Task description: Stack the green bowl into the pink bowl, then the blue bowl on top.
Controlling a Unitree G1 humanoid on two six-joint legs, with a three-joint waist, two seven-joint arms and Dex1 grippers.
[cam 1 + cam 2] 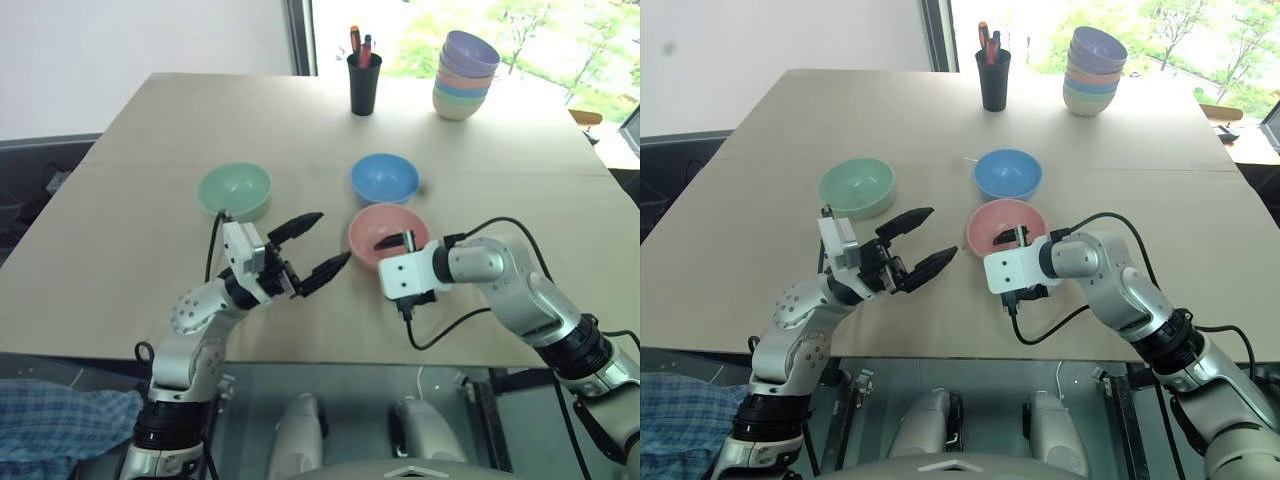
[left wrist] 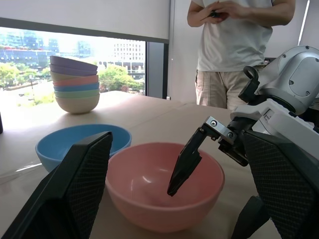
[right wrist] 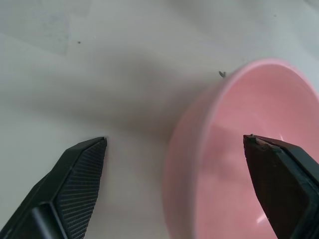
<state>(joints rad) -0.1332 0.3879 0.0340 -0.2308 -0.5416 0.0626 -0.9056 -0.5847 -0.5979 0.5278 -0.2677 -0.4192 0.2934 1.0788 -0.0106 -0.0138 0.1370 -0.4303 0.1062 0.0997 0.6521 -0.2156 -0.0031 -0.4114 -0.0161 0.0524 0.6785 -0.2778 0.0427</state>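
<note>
Nothing stacked: right gripper (image 1: 392,241) spread astride the pink bowl (image 1: 384,233) rim, left gripper (image 1: 311,247) spread and empty; next, probably fetch the green bowl (image 1: 235,190) at table-left, blue bowl (image 1: 385,179) just behind pink.

The left gripper (image 1: 310,246) hung above the desk (image 1: 120,250) with its fingers (image 1: 296,224) spread wide and empty, pointing forward and toward the robot's right, tipped slightly upward. The right arm reached in from the right with its elbow bent, its wrist turned toward the left. The right gripper (image 3: 177,149) pointed downward with its fingers (image 3: 82,169) parted, one inside the pink bowl (image 1: 389,234) and one outside its rim, touching neither side.
</note>
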